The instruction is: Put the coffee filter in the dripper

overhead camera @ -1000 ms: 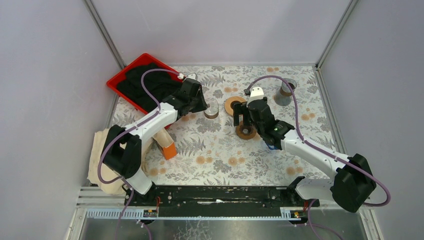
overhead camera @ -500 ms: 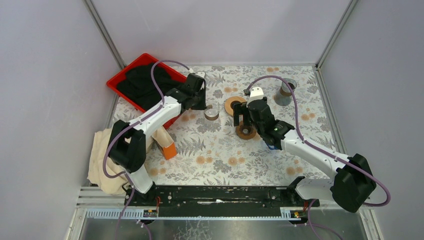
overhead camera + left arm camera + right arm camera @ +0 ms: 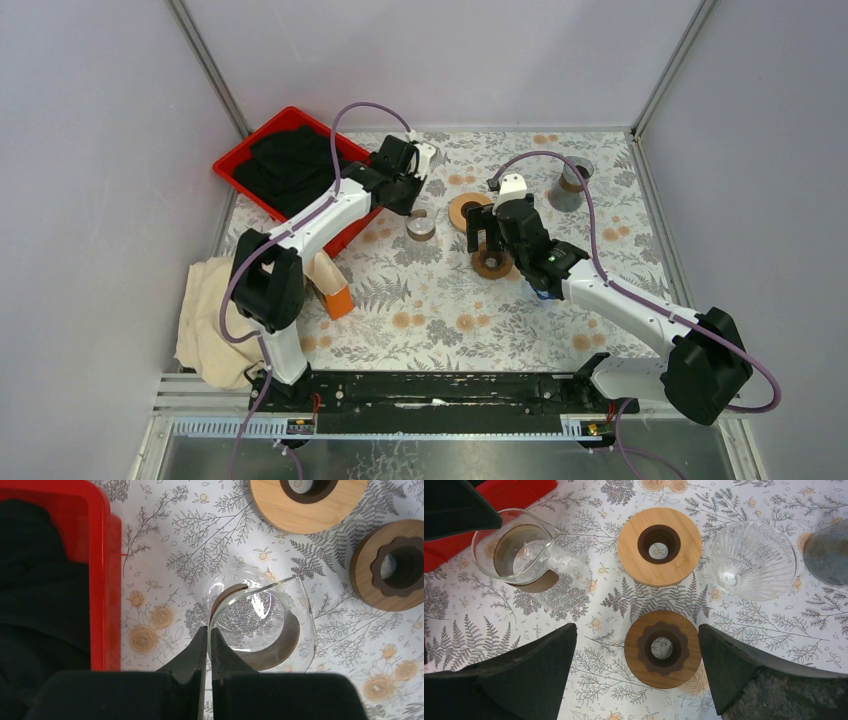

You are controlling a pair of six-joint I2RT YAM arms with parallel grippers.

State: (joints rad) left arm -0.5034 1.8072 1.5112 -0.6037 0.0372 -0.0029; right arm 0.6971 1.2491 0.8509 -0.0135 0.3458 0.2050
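A clear glass dripper cone (image 3: 754,560) stands on the flowered table beside a light wooden ring (image 3: 659,545) and a dark wooden ring (image 3: 662,647). No coffee filter shows clearly in any view. My left gripper (image 3: 209,630) is shut on the rim of a glass carafe (image 3: 255,625) with a wooden collar, which also shows in the top view (image 3: 421,227). My right gripper (image 3: 637,630) is open and empty, hovering with its fingers on either side of the dark ring (image 3: 491,263).
A red tray (image 3: 232,160) holding a black cloth (image 3: 285,165) sits at the far left. A tan pack with an orange end (image 3: 330,285) and a beige cloth (image 3: 205,320) lie at the near left. A grey cup (image 3: 572,187) stands at the far right.
My left wrist has turned in place, still at the carafe's rim. The carafe has barely shifted. The right arm has not moved.
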